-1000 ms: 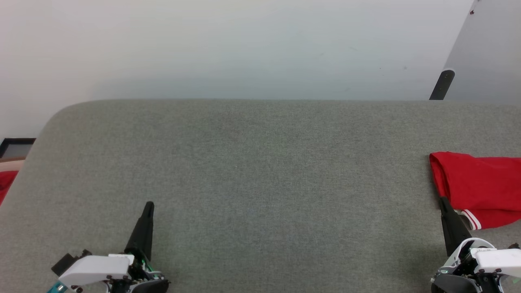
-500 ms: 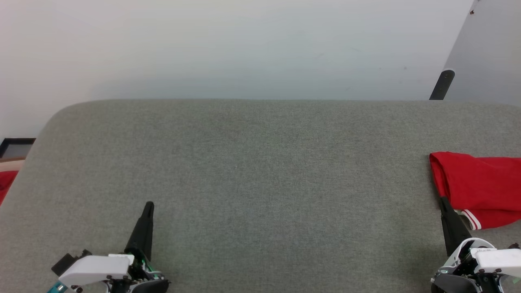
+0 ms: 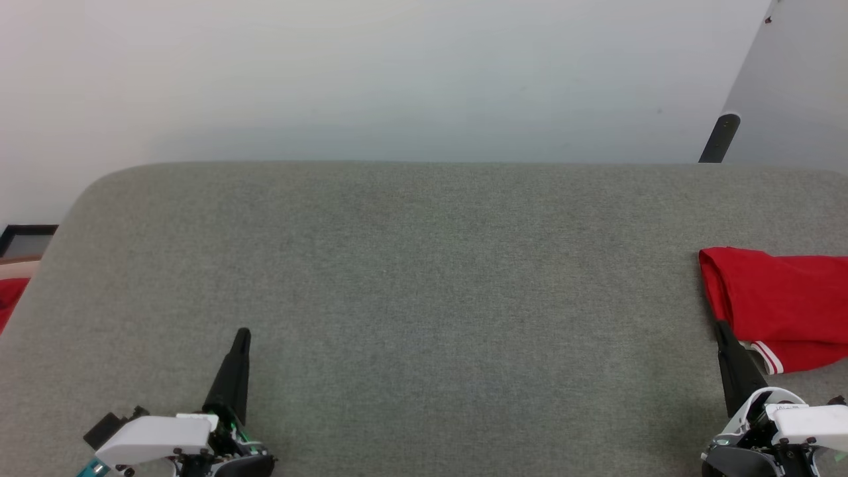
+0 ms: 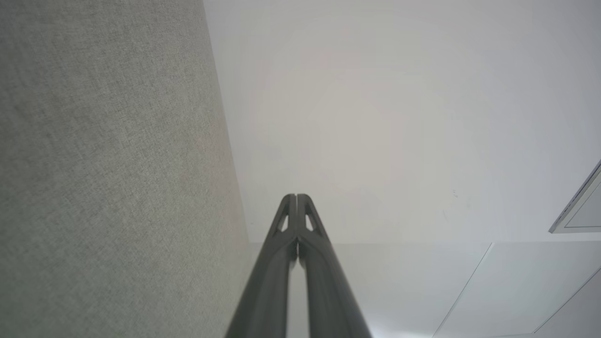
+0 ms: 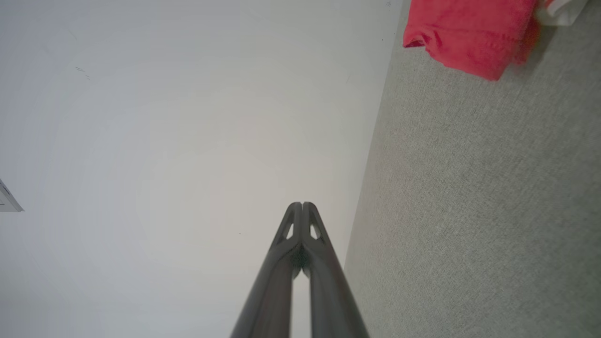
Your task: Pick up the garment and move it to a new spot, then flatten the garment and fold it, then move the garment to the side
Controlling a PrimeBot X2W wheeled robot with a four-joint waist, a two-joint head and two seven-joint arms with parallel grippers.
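The red garment (image 3: 775, 298) lies folded at the right edge of the grey fabric surface (image 3: 424, 285), with a white-and-red striped trim showing at its near side. In the right wrist view the garment (image 5: 465, 33) is at the top right. My right gripper (image 3: 722, 329) is shut and empty, its tip just in front of the garment's near left edge. At the lower left, far from the garment, my left gripper (image 3: 242, 334) is also shut and empty. Both wrist views show the fingertips pressed together: left gripper (image 4: 296, 197), right gripper (image 5: 302, 205).
The grey surface has a rounded far left corner and ends at a pale wall (image 3: 397, 73). A dark post (image 3: 720, 137) stands beyond the far right edge. Something red (image 3: 10, 298) and a dark frame (image 3: 26, 235) lie past the left edge.
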